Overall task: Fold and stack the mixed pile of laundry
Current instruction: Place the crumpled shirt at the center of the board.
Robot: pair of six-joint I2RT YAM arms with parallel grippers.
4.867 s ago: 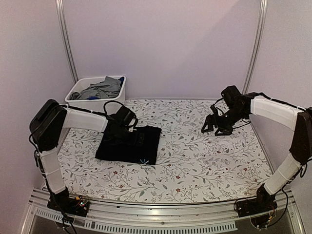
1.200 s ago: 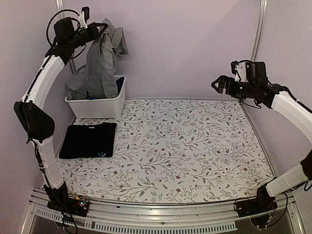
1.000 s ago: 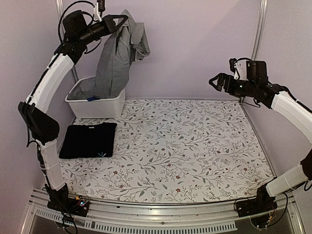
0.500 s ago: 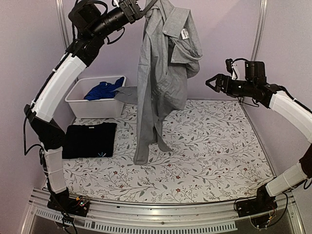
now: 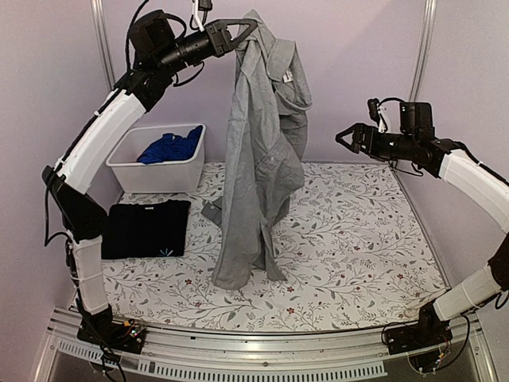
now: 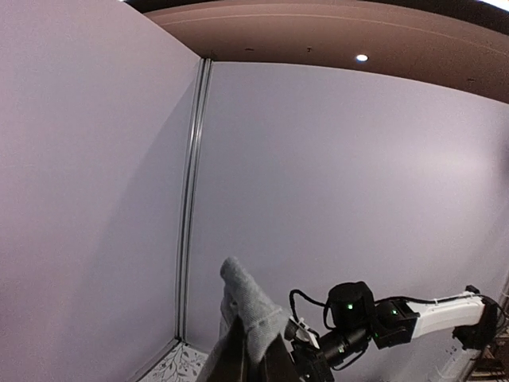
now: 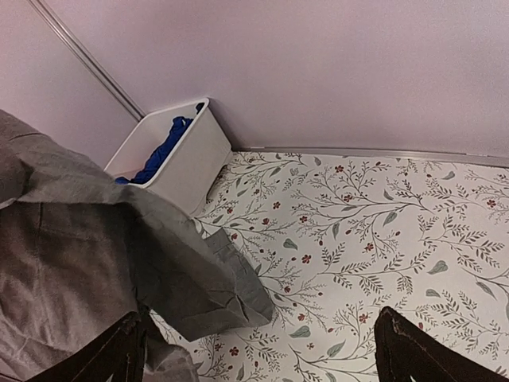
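My left gripper (image 5: 245, 31), top centre, clamps the grey shirt (image 5: 258, 159), which drapes mid-frame and blocks the table (image 5: 358, 239). My right gripper (image 5: 345, 138) gapes at right; the bin (image 5: 163, 173) and black T-shirt (image 5: 145, 229) sit left.

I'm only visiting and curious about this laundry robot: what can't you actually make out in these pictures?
- Left gripper tips: buried in the shirt in the top view; nearly cut off by the bottom edge in the left wrist view.
- Shirt's label: too small to read in the top view.
- Anything under the blue garment: covered by it and the bin wall.
- T-shirt mark: too small to identify.
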